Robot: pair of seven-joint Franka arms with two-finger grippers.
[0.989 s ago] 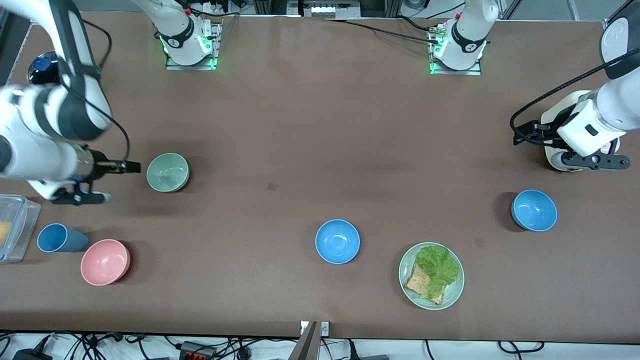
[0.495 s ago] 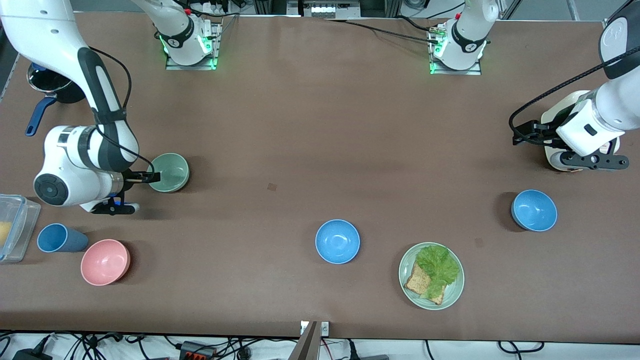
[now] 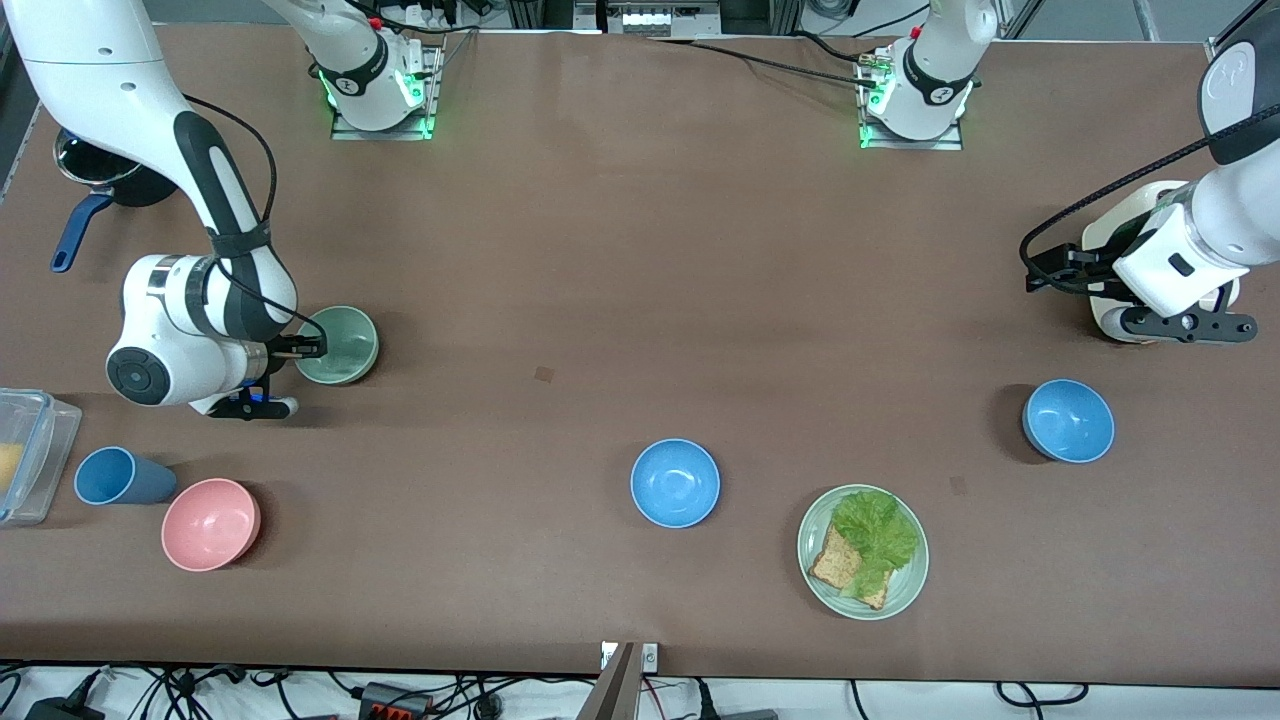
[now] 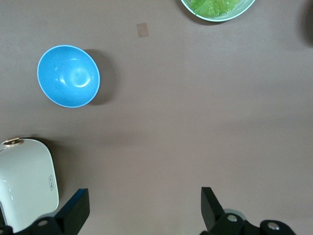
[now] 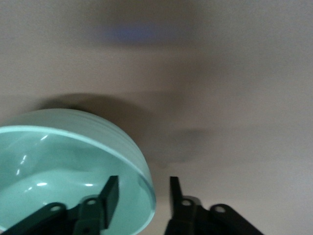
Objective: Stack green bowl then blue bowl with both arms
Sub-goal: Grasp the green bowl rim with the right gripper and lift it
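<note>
Both right gripper [image 5: 142, 196] fingers astride green bowl [image 3: 340, 343] rim, left gripper [image 4: 145, 210] agape

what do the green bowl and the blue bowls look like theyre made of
Green bowl: likely smooth plastic or melamine, slightly glossy, given the small highlights inside it in the right wrist view.

Blue bowls: seemingly the same material, uniform color, with a soft sheen at the bottom. Glazed ceramic can't be ruled out.
</note>
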